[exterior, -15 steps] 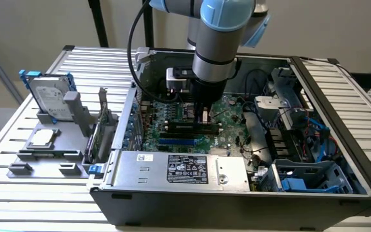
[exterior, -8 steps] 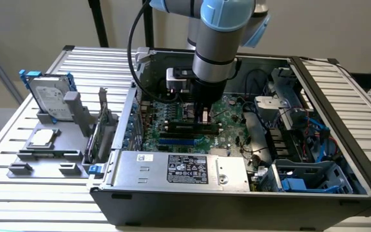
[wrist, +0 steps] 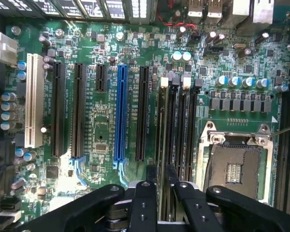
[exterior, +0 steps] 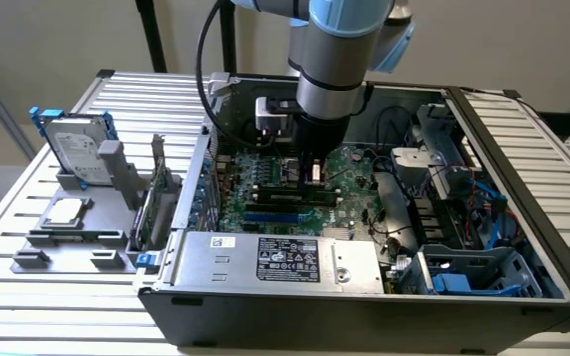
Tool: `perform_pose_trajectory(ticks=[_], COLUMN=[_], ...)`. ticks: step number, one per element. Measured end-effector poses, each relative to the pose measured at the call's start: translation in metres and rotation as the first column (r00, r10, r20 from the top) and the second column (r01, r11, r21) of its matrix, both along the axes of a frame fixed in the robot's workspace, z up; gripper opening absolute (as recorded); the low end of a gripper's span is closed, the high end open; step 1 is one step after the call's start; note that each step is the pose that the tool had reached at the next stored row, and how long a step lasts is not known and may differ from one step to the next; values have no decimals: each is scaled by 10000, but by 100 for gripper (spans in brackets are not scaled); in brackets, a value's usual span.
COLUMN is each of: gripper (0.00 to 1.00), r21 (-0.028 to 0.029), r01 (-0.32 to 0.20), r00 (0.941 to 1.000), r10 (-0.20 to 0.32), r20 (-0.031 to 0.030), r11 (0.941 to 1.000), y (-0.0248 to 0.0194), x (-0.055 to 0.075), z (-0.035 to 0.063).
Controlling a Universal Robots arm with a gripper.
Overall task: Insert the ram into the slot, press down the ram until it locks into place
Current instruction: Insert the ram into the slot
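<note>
In the exterior view the gripper (exterior: 315, 176) stands low over the motherboard (exterior: 253, 169) inside the case (exterior: 364, 315). In the wrist view its fingers (wrist: 143, 203) sit narrow, apparently clamping the ram (wrist: 163, 200) edge-on. The ram lies along the long axis of the slot (wrist: 165, 130), right above it.

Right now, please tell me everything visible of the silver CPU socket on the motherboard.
The CPU socket is a square frame of silvery metal with screws at its corners. It lies flat on the green motherboard, beside the black memory slots. Its middle is open and holds a dark field with a pale patch of contacts; no cooler covers it.
</note>
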State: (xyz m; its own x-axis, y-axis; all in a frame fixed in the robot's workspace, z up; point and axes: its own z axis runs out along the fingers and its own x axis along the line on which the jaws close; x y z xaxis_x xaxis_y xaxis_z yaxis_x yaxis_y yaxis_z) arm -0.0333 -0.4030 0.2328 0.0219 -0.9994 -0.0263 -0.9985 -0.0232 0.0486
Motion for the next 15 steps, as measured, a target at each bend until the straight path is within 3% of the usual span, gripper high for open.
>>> perform_pose_trajectory(ticks=[6,9,11,15], gripper=[22,20,10,10], r21=[-6,-14,-15,-17], r01=[-2,-2,-1,-1], r00=[10000,10000,10000,10000], r10=[2,2,1,1], r20=[-8,-6,-6,-7], r11=[10000,10000,10000,10000], y=[0,0,0,0], x=[-4,-26,-50,-79], z=[174,194,194,195])
